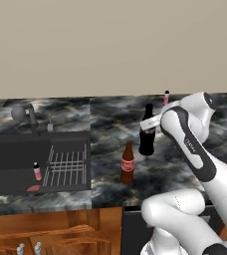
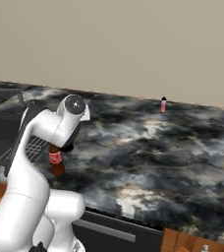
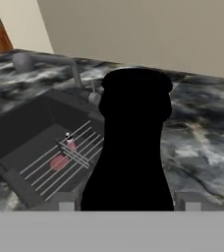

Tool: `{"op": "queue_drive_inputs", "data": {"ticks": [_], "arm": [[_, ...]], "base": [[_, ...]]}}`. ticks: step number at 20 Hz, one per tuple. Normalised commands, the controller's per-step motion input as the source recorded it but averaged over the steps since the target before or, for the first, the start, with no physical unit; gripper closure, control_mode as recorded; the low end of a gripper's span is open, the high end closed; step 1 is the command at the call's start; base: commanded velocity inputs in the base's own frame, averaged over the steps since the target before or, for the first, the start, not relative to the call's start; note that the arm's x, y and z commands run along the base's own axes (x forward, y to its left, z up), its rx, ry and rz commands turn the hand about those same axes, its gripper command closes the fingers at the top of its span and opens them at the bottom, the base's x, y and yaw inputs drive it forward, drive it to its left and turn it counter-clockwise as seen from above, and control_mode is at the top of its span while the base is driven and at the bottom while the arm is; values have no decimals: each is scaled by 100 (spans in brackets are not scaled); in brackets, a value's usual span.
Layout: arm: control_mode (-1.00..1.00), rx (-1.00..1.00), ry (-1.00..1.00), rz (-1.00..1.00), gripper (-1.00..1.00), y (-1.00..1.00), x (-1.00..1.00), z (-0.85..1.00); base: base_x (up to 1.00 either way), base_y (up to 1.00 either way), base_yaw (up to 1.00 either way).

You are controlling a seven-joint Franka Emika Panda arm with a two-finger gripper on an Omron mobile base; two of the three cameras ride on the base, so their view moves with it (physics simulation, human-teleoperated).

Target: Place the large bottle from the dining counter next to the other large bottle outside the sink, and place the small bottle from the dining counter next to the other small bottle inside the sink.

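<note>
the tall black glass bottle with its slim neck (image 1: pixel 147 134) shows upright against the black-and-white marbled stone counter (image 1: pixel 110 119), a little right of centre in the left base view. the white arm's two-finger gripper (image 1: pixel 150 124) sits around its upper part, and in the hand view the bottle fills the middle as a smooth dark silhouette (image 3: pixel 132 147) between the two finger tips, which are spread to either side of it; whether they actually press on the glass i cannot tell.

just beside it, lower and slightly to the left, stands the tall brown glass bottle with a red label round its middle (image 1: pixel 128 164), glossy and narrow-necked. in the right base view only its lower half shows beneath the arm (image 2: pixel 56 160).

at the left of that frame lies the deep black rectangular sink (image 1: pixel 16 167), matte and boxy, with a metal grid rack (image 1: pixel 68 167) of thin pale bars and a grey curved faucet (image 1: pixel 28 115) behind it. inside the basin stands a tiny pink bottle with a dark cap (image 1: pixel 37 171), next to the rack.

far back near the wall, in the upper right of the frame, a tiny pinkish-orange bottle with a dark cap (image 1: pixel 166 97) stands upright on the marble, well apart from the others.
</note>
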Motion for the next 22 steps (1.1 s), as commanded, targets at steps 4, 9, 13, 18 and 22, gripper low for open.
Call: {"op": "queue_drive_inputs", "data": {"ticks": [4, 9, 13, 18, 22], "arm": [[-100, -2, 5, 5, 100, -7, 0, -7], [-100, 9, -2, 1, 100, 0, -4, -33], [-100, 9, -9, 2, 100, 0, -3, -44], [-100, 0, -11, 5, 100, 0, 0, -17], [-100, -4, -2, 8, 100, 0, 0, -18]], "base": [[0, 0, 0], [0, 0, 0], [0, 0, 0], [0, 0, 0], [0, 0, 0]]}}
